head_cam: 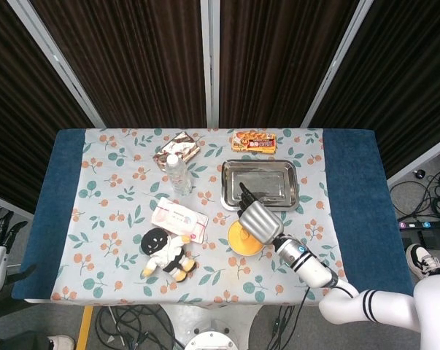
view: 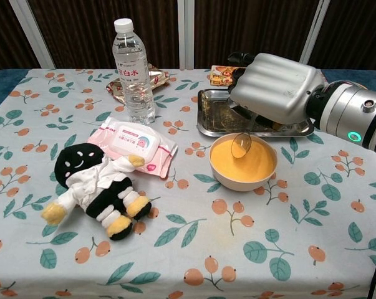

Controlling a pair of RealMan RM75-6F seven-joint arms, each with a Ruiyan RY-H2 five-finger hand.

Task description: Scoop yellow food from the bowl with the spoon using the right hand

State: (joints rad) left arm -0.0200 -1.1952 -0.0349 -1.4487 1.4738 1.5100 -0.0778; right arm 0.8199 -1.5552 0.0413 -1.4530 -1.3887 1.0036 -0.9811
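A pale bowl [view: 244,180] full of yellow food [view: 250,163] sits right of centre, in front of the metal tray; from above the bowl [head_cam: 236,240] peeks out beside the hand. My right hand [view: 277,87] [head_cam: 260,219] hovers above the bowl's far side and holds a metal spoon [view: 241,143], handle up, bowl end hanging just over the yellow food. The spoon's bowl looks coated in yellow. My left hand is visible at the far left edge of the head view, off the table.
A metal tray [view: 214,123] lies just behind the bowl. A water bottle [view: 133,64], a pink wipes pack [view: 133,143] and a plush doll [view: 97,190] stand to the left. Two snack packs [head_cam: 253,141] [head_cam: 177,148] lie at the far edge.
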